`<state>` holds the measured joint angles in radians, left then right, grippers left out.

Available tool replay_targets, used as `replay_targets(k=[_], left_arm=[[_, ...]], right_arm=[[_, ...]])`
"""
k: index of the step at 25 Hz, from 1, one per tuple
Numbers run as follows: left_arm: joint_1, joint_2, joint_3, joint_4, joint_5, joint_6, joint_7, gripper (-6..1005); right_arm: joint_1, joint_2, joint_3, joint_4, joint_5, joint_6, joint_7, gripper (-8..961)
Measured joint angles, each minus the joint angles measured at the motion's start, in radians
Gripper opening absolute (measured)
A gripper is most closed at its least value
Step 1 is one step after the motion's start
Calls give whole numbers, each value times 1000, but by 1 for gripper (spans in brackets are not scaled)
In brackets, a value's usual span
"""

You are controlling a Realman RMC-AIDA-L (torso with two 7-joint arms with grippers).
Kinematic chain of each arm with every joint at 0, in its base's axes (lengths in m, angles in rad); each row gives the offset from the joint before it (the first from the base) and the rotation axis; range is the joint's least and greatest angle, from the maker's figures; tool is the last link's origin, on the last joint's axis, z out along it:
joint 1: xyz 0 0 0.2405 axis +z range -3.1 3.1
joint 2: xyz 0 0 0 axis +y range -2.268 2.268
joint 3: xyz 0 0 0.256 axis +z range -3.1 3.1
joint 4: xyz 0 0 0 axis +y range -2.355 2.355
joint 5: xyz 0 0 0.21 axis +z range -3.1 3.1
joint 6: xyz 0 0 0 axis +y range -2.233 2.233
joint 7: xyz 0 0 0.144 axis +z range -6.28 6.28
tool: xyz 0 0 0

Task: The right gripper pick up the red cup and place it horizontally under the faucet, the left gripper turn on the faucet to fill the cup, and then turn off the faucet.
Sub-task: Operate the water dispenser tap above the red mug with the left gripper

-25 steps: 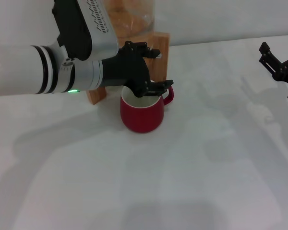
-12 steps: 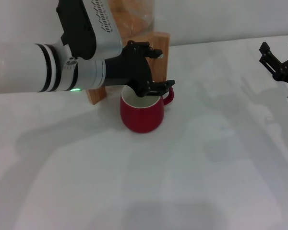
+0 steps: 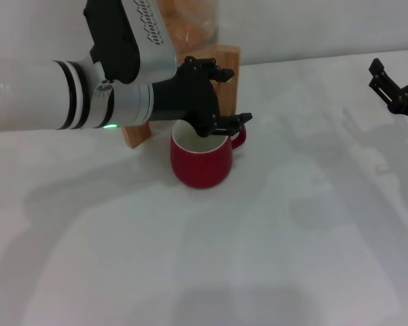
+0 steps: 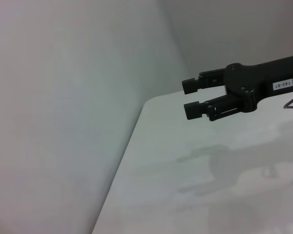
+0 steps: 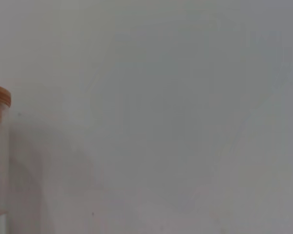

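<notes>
White counter (image 3: pixel 279 244) fills nearly everything I see from my head, running back to a pale wall (image 3: pixel 313 27). Largest on it is my left arm (image 3: pixel 61 102), white and silver with a ribbed housing and a small green light, reaching in from nine o'clock toward the centre. Behind it, at about twelve o'clock, stands the wooden stand (image 3: pixel 226 68) with the glass jar (image 3: pixel 187 24) on top; the faucet itself is hidden behind my arm and hand, so I cannot make it out. Just in front of the stand sits the red cup (image 3: pixel 201 159), upright on the counter, white inside, its little handle turned toward three o'clock. My left hand (image 3: pixel 221 102) hangs directly over the cup's rim, fingers spread apart, one fingertip (image 3: pixel 217 72) up by the stand and the other fingertip (image 3: pixel 236 121) low near the cup's handle; I cannot tell whether they touch anything. My right hand (image 3: pixel 393 85) is well apart, at the counter's edge near two o'clock, holding nothing, with its fingers parted; the left wrist camera shows it (image 4: pixel 191 97) with a wide gap between the two fingers.
</notes>
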<state>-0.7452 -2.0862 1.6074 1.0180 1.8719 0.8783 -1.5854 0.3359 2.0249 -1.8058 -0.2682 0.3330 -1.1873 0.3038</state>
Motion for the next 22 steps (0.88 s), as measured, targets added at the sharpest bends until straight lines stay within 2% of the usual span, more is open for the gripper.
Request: replay_targets(k=[22], left_arm=[[12, 0, 15, 12, 1, -2, -33, 766]], right_arm=[[-3, 0, 2, -1, 1, -12, 0, 843]])
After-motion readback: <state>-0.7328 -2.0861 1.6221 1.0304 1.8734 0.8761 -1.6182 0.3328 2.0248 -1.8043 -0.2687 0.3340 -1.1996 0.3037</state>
